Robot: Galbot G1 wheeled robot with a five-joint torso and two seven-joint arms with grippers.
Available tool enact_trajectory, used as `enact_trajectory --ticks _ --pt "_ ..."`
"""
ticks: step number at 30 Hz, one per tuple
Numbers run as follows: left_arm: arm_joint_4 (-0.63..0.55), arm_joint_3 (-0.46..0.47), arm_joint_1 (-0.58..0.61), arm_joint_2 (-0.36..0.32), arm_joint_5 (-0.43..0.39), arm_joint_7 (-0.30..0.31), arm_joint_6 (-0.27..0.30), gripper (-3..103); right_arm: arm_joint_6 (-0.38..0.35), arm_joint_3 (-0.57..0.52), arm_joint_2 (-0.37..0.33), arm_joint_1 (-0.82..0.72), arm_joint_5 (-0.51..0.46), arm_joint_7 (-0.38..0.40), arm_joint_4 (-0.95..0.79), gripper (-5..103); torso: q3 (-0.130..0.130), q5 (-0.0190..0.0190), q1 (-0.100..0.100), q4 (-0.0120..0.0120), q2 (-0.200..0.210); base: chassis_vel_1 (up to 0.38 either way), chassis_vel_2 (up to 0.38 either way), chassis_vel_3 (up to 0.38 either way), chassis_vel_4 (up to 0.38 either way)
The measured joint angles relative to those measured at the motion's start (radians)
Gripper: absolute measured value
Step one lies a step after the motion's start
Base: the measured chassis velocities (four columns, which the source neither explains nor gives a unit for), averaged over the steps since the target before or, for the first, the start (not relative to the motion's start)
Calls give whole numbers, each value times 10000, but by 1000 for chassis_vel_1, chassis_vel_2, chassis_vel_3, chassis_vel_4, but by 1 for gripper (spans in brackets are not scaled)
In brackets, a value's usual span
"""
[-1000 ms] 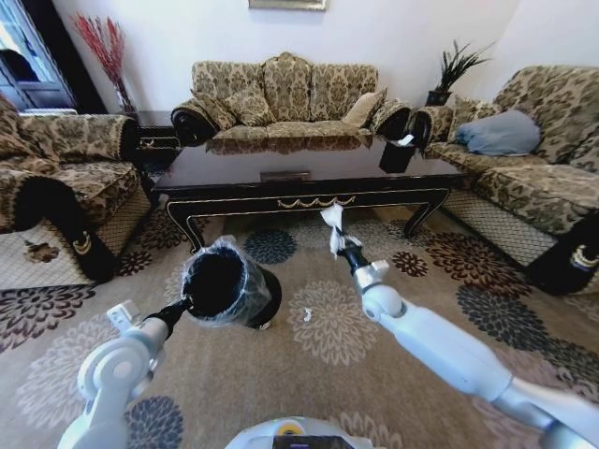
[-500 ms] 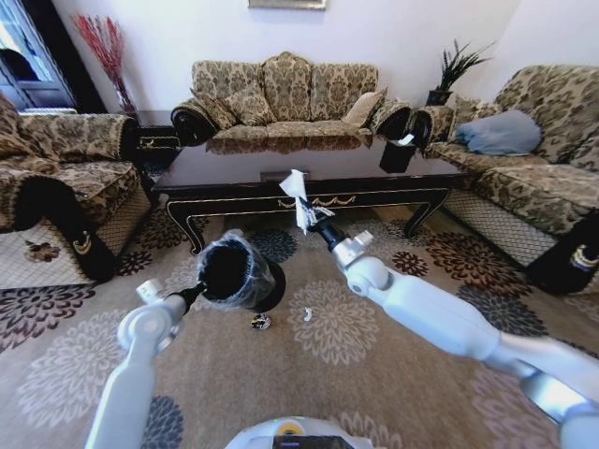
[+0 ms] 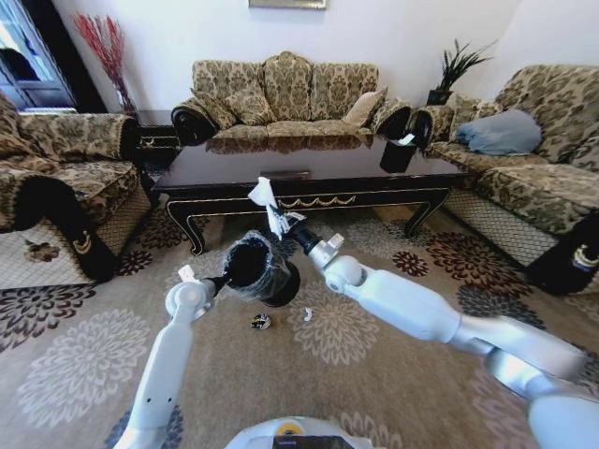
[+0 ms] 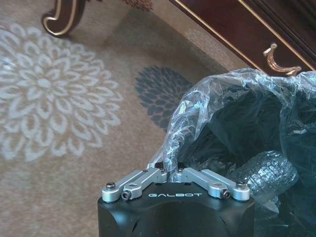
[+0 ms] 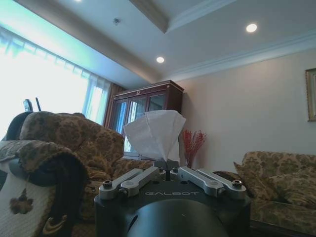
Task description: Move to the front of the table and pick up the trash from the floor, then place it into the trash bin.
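The task stood partway through: the right gripper (image 3: 284,224) pinched the long white paper piece (image 3: 265,199) just above the mouth of the trash bin (image 3: 259,268), which the left gripper (image 3: 223,280) held tilted off the floor by its liner rim. Inside the bin, beyond the left gripper, lay the clear plastic bottle (image 4: 266,170) (crumpled, apparently already dropped in). Below the raised bin, the small dark shiny wad (image 3: 260,322) and tiny white scrap (image 3: 306,314) remained on the carpet (image 3: 84,365), before the table (image 3: 309,187).

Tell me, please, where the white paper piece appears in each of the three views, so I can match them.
Head view: white paper piece held up by the right gripper, just above the trash bin.
Left wrist view: not in it.
Right wrist view: white paper piece at centre, rising from the right gripper.
Shared landmark: the red branches.
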State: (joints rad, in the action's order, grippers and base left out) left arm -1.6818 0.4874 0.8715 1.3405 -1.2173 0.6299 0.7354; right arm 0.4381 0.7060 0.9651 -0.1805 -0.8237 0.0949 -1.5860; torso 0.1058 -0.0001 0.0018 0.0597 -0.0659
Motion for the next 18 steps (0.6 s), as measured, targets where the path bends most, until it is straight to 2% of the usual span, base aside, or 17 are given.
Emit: enact_trajectory --ticks 9,17,18 --pt "-21 -82 -135 307 -60 -30 6 2 225 828 558 -204 224 -206 486 0 0 0 0 2 0 0 0 0 0" --pt "-588 254 145 139 -349 -15 5 2 329 1469 1509 -38 598 -20 1336 0 -1 0 -1 -6 0 0 0 0 0" --pt "-660 296 211 90 -382 -14 5 2 367 1497 1580 -31 639 -20 1408 -3 -1 0 -1 -6 0 0 0 0 0"
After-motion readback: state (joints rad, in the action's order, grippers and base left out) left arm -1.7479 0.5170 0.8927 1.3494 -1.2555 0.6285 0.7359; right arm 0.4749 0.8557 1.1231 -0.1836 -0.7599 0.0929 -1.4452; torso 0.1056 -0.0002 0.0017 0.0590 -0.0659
